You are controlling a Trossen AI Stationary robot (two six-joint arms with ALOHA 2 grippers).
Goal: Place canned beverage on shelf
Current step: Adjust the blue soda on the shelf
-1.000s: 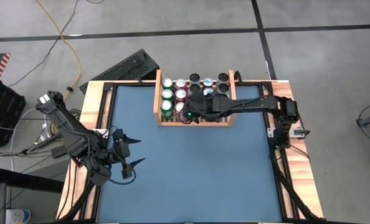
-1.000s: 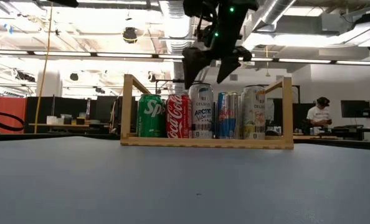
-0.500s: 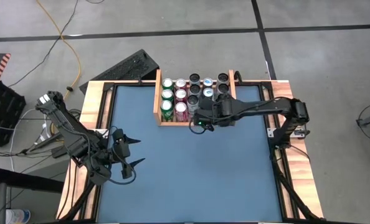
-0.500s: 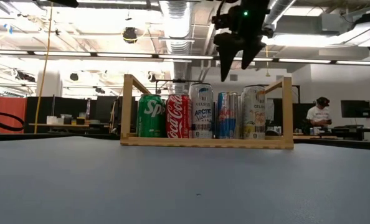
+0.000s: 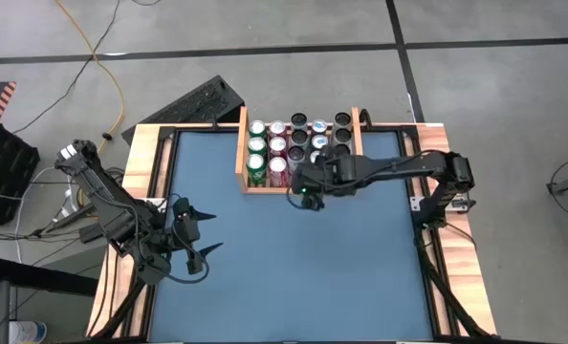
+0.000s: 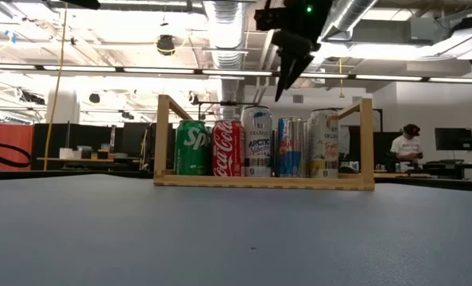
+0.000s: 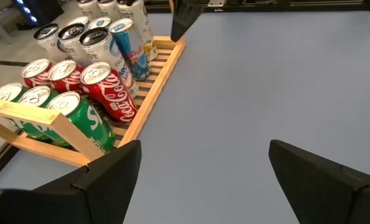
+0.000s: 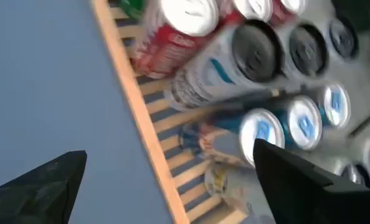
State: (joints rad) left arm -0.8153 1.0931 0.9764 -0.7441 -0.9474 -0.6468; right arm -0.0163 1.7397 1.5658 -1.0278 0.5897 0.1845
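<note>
Low view — blue table [image 6: 244, 238], ceiling pipes [image 6: 228, 32]

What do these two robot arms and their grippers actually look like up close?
Both arms are dark, nearly black, built of jointed segments. The left gripper ends in two pointed, wedge-shaped black fingers. The right gripper has the same tapering fingers, with a small green light glowing on the wrist above it. The left arm carries a pale fitting near its base.

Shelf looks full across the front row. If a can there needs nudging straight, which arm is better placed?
Right, probably. The right gripper hangs open, empty, just above the shelf's front edge and its cans. The left gripper waits open near the table's left edge, well away.
</note>
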